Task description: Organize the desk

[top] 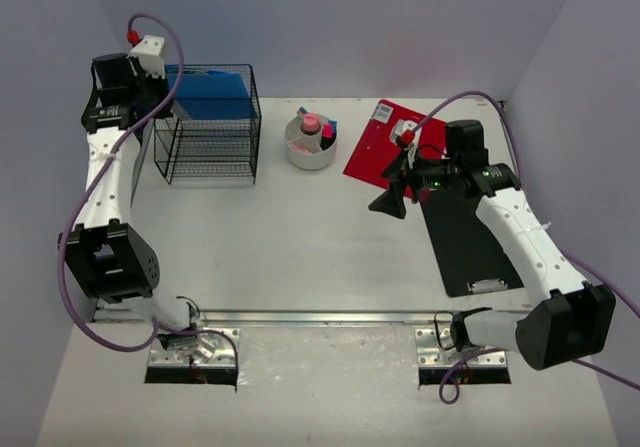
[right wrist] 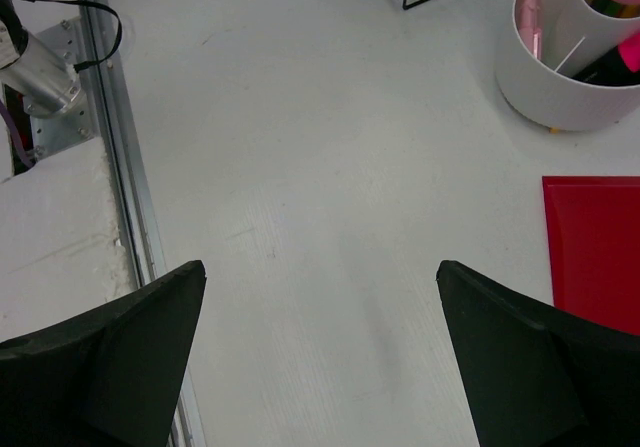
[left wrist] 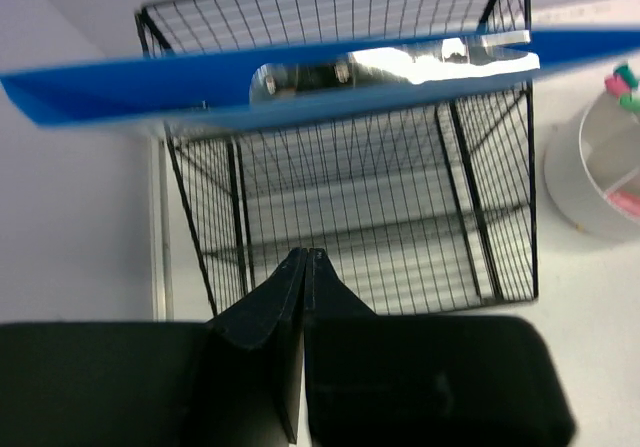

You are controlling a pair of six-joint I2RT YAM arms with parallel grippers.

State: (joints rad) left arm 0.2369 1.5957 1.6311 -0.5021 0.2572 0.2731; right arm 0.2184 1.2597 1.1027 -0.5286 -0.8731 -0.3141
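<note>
The desk (top: 300, 237) spreads beneath both arms, and most of what lies loose on it is on the right half; the red clipboard (top: 372, 147) sits far right, tilted, its long axis running roughly far to near; the black clipboard (top: 462, 242) lies just near and right of it, also lengthwise far to near, with its metal clip at the near end.

The right gripper (top: 392, 199) hovers at the red clipboard's near edge; in the wrist view the right gripper (right wrist: 320, 267) has its fingers spread wide with nothing between them and only bare desk below; the red clipboard (right wrist: 595, 247) shows just off the far finger. The next grasp probably turns on this: the board lies to the far side of the jaws, not between them, so the gripper would have to shift that way to straddle an edge.

The left gripper (top: 158, 99) is well apart at the far left beside the wire rack (top: 205, 142); its fingers (left wrist: 290, 287) are pressed together and hold nothing; the blue clipboard (left wrist: 150, 97) stands upright in the rack; the white pen cup (top: 310, 145) stands between rack and red clipboard. The right arm is clearly the nearer one to both loose boards.
</note>
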